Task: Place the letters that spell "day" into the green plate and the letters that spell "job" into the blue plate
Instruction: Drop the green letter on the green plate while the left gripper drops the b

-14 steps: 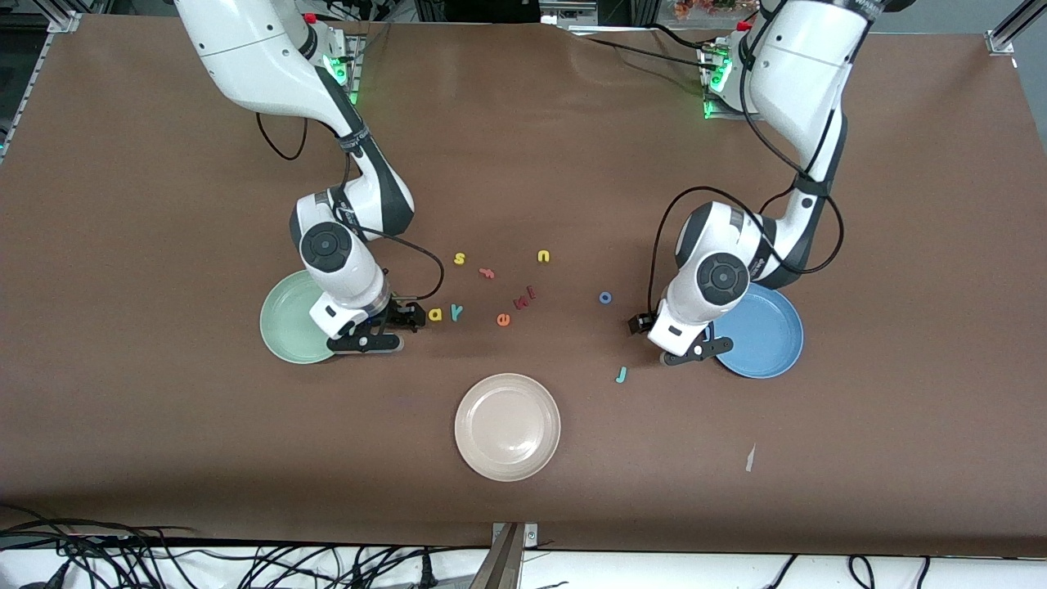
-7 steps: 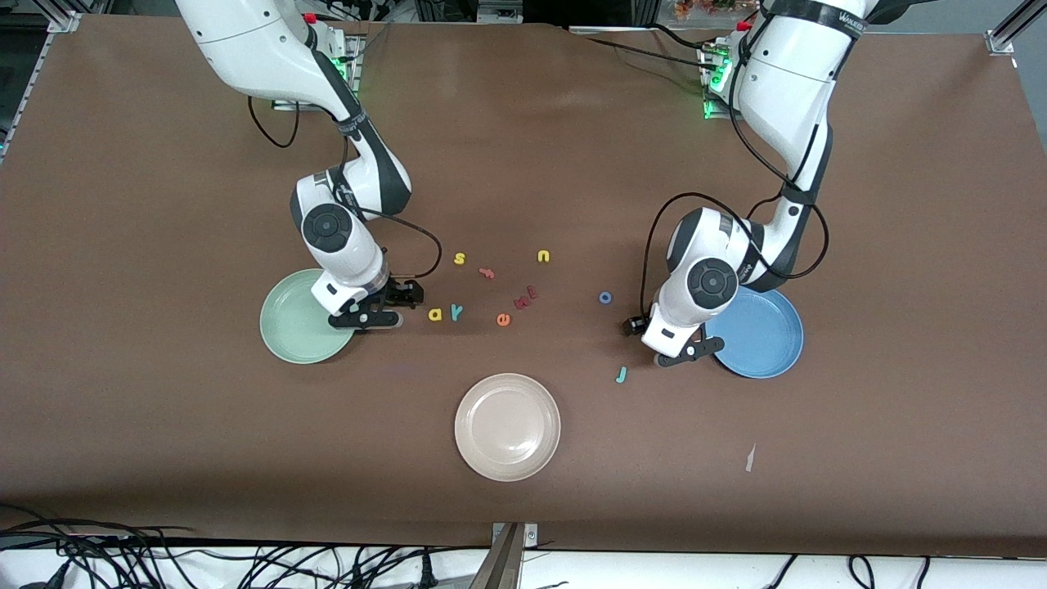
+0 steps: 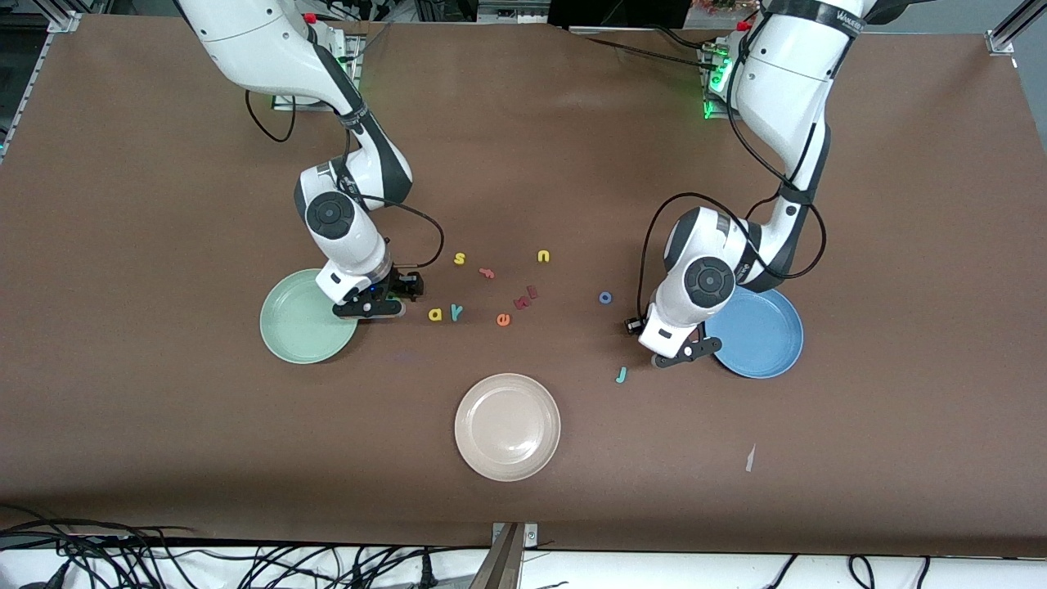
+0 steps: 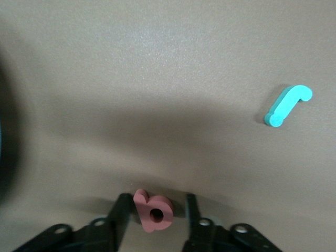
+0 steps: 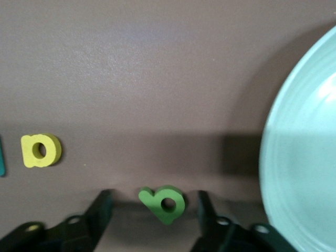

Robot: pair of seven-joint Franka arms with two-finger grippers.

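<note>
Between the left gripper's (image 4: 156,202) fingers (image 4: 122,209): salmon "b" (image 4: 152,211), flat on the table. Jaws apart, 1 finger against it, small gap at the other, no clamp. Gripper sits low just beside the blue plate (image 3: 769,343), on its table-centre side. Teal "j" (image 4: 287,105) lies near, closer to the front camera; blue "o" (image 3: 605,298) farther from it. Blue plate holds no letters.

Right gripper (image 5: 155,197): fingers (image 5: 103,202) spread, green "d" (image 5: 164,203) between them, gaps on both sides, on the table just beside the green plate (image 5: 304,157). Yellow "a" (image 3: 435,314) and teal "y" (image 3: 456,311) sit side by side near it, toward table centre. Green plate holds no letters.

Loose mid-table: "s" (image 3: 460,258), "n" (image 3: 543,256), orange "e" (image 3: 503,320). Cream plate (image 3: 507,427) nearest the front camera
</note>
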